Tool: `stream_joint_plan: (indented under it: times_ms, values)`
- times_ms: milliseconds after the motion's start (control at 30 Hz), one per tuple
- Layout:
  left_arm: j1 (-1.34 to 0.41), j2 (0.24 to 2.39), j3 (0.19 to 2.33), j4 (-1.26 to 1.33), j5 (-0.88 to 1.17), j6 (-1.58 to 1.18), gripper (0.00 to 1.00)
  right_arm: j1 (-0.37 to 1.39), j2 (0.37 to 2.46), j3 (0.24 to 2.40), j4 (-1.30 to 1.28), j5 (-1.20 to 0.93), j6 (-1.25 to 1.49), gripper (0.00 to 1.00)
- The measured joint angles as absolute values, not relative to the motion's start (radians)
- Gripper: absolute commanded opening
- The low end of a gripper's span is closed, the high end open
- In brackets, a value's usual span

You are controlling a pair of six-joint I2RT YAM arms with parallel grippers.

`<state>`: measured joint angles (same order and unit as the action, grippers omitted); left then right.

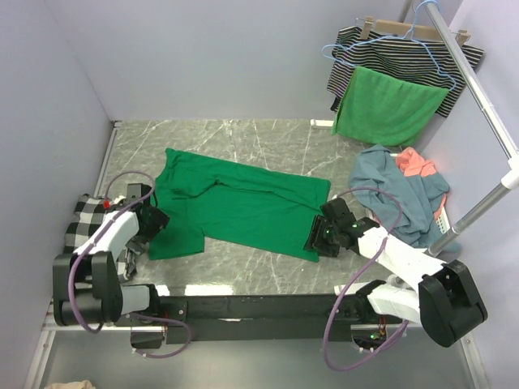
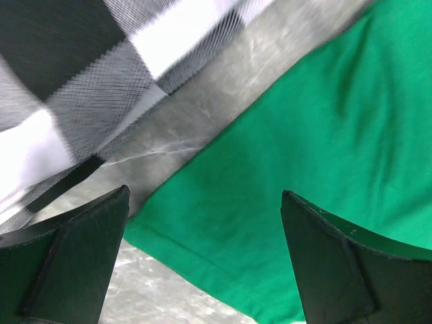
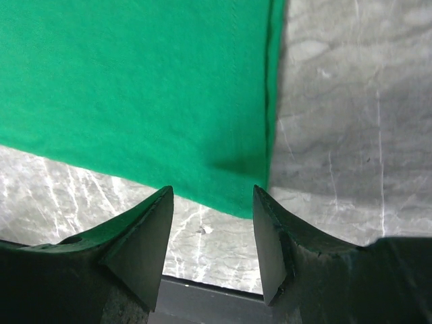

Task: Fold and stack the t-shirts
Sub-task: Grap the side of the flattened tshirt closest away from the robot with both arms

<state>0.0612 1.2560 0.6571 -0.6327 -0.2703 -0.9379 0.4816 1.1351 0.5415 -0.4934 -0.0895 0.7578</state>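
Emerald green cotton t-shirt (image 1: 243, 203) flat on grey marble bench (image 1: 243, 138); L fingers (image 2: 67, 263) open at its 8 o'clock edge, R fingers (image 3: 142, 236) open at 4 o'clock corner, prob. to pinch for folding.

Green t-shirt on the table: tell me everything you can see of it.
The green t-shirt is plain emerald, soft-looking cloth lying spread on the marbled table, creased along its middle, with one sleeve toward the near-left. The open left gripper straddles that sleeve's edge, and the open right gripper brackets the near-right hem corner. Whether either touches the cloth is unclear.
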Motion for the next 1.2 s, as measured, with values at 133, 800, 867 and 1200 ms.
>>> stream_joint_plan:
  times_ms: [133, 800, 867, 1200]
  values:
    - [0.064, 1.29, 0.633, -0.601, -0.232, -0.906, 0.99, 0.485, 1.132, 0.522, -0.503, -0.083, 0.776, 0.57]
    - [0.019, 1.263, 0.604, -0.54, -0.197, -0.888, 0.25, 0.485, 1.13, 0.482, -0.478, -0.075, 0.848, 0.34]
    - [0.014, 1.263, 0.601, -0.538, -0.193, -0.892, 0.13, 0.487, 1.143, 0.482, -0.458, -0.081, 0.849, 0.29]
    - [-0.015, 1.235, 0.598, -0.556, -0.176, -0.911, 0.01, 0.498, 1.152, 0.492, -0.454, -0.065, 0.84, 0.0]
